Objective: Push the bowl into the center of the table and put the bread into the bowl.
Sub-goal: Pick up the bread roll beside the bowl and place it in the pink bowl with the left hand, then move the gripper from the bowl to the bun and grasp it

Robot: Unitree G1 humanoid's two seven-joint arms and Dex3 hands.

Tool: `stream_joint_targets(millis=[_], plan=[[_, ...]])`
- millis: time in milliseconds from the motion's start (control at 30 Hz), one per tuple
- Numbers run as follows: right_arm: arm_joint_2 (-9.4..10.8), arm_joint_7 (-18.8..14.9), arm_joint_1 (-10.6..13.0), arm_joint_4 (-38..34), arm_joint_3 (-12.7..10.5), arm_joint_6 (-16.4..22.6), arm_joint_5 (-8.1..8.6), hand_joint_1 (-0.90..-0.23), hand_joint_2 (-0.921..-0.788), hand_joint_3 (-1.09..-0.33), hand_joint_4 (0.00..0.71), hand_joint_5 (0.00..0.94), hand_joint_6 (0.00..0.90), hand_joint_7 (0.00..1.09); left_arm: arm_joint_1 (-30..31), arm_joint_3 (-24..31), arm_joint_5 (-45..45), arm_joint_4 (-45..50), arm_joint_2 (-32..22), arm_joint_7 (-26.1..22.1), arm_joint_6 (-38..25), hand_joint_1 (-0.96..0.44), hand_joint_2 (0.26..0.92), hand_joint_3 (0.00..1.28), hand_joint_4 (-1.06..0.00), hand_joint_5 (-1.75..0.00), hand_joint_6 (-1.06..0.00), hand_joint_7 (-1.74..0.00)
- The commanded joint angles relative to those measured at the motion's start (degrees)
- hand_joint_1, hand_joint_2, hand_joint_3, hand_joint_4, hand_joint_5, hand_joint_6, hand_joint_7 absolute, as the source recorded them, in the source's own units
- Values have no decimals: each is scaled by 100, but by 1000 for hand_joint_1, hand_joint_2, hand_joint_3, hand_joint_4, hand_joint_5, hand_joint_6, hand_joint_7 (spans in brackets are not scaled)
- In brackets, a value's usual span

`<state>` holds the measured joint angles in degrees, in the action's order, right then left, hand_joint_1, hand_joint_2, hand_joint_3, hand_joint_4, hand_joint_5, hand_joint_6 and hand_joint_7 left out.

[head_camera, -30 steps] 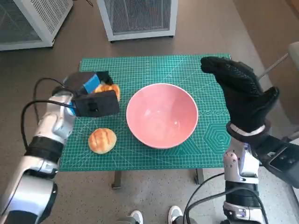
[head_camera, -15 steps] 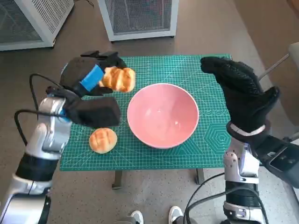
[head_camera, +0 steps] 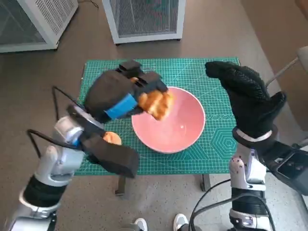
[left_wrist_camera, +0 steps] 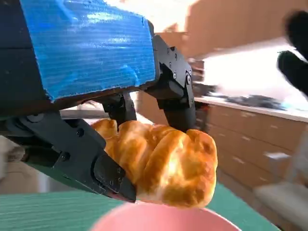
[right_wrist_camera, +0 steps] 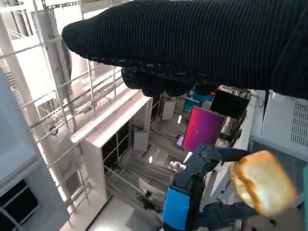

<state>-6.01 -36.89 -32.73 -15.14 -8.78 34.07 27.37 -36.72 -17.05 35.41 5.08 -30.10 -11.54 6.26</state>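
The golden-brown, ridged bread roll [head_camera: 156, 103] hangs above the left rim of the wide, pale pink bowl [head_camera: 180, 130], lifted clear of it and not yet inside. In the left wrist view the roll [left_wrist_camera: 163, 163] shows a glossy baked crust with soft folds; it looks light and spongy, likely to dent under a hard squeeze rather than slip, so a gentle hold across its thickest part seems right, and a low release should keep it from bouncing out. The left hand [head_camera: 122, 94], black with blue tape over its back, grips the roll from above and behind, its fingers [left_wrist_camera: 175, 94] closed against the crust on both sides, with most of the loaf jutting out past them toward the bowl.

The bowl sits on the green gridded cutting mat [head_camera: 216, 144] that covers the small surface, roughly at the mat's middle, so the pushing part of the task looks done. It appears smooth and rigid and holds nothing so far.

A second, rounder golden bun [head_camera: 112, 138] lies on the mat just beside the bowl's left side, partly hidden by the left forearm.

To the right of the bowl, the right hand [head_camera: 248, 96] in its black knitted glove is raised above the mat's edge, fingers extended and holding nothing, touching neither bowl nor bread.

Beyond the far side of the bowl, past the mat, a white mesh-fronted cabinet [head_camera: 144, 19] stands on the brown floor.
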Motion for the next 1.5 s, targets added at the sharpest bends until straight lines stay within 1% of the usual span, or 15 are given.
stream_joint_targets(millis=[33, 67, 100, 133, 167, 200, 267, 333, 400, 500, 700, 967, 1233, 1333, 1500], plan=[[15, -36, 161, -1, -11, -17, 25, -415, -921, -439, 557, 19, 149, 661, 17, -106, -84, -390, 132, -52, 311, 1, 920, 76, -709, -1175, -588, -1172], [15, -34, 166, 5, -11, -15, 24, -414, -921, -439, 558, 19, 150, 662, 27, -105, -125, -447, 156, -61, 366, 1, 921, 128, -647, -1231, -531, -1238], [12, -34, 173, 10, -14, -12, 24, -414, -921, -440, 558, 19, 151, 663, 48, -115, -171, -521, 176, -92, 420, 1, 921, 148, -623, -1252, -509, -1263], [9, -35, 178, 13, -16, -10, 25, -413, -921, -441, 560, 20, 153, 664, 61, -117, -199, -577, 192, -116, 464, -122, 921, 208, -504, -1035, -470, -1354], [4, -37, 184, 16, -20, -7, 30, -413, -921, -442, 561, 20, 154, 665, 68, -133, -204, -650, 194, -154, 512, -201, 921, 248, -460, -833, -443, -1414], [1, -39, 189, 17, -23, -5, 33, -412, -921, -442, 561, 20, 154, 666, 71, -140, -205, -703, 197, -182, 550, -180, 903, 237, -425, -713, -379, -1285], [-10, -44, 203, 24, -33, 0, 41, -410, -921, -445, 562, 20, 156, 668, 43, -160, -198, -809, 194, -264, 593, -156, 881, 155, -356, -340, -300, -785], [-14, -39, 217, 34, -39, 11, 35, -408, -921, -450, 563, 19, 156, 669, 10, -161, -216, -902, 174, -361, 632, -191, 880, 101, -320, -179, -273, -563], [-18, -39, 225, 32, -47, 20, 34, -406, -921, -454, 563, 19, 156, 670, -35, -161, -234, -988, 155, -483, 655, -243, 877, 63, -278, -75, -246, -414], [-18, -31, 240, 45, -49, 28, 29, -401, -921, -457, 564, 18, 157, 670, -78, -145, -248, -1014, 108, -703, 641, -304, 875, 41, -228, -24, -213, -327], [-14, 5, 259, 64, -50, 42, -5, -396, -921, -460, 567, 18, 157, 670, -27, 6, -436, -853, 96, -1104, 438, -367, 876, 23, -145, -2, -168, -258], [-7, 45, 296, 111, -32, 41, -43, -393, -921, -461, 577, 21, 158, 669, 275, 317, -642, -306, 54, -1371, 3, -417, 866, 7, -111, 0, -153, -217], [-6, 60, 336, 182, -13, 7, -51, -392, -921, -465, 584, 23, 158, 668, 716, 864, -861, 568, -269, -1614, -323, -403, 856, 1, -107, -1, -175, -157], [-8, 54, 347, 195, -12, -7, -39, -391, -921, -465, 584, 22, 158, 668, 847, 1111, -1006, 884, -403, -1761, -478, -365, 842, 0, -114, -4, -198, -145], [-12, 52, 352, 208, -8, -39, -30, -391, -921, -466, 584, 21, 157, 669, 1046, 1545, -1218, 1593, -698, -2194, -1057, -296, 815, 0, -127, -8, -228, -137]])
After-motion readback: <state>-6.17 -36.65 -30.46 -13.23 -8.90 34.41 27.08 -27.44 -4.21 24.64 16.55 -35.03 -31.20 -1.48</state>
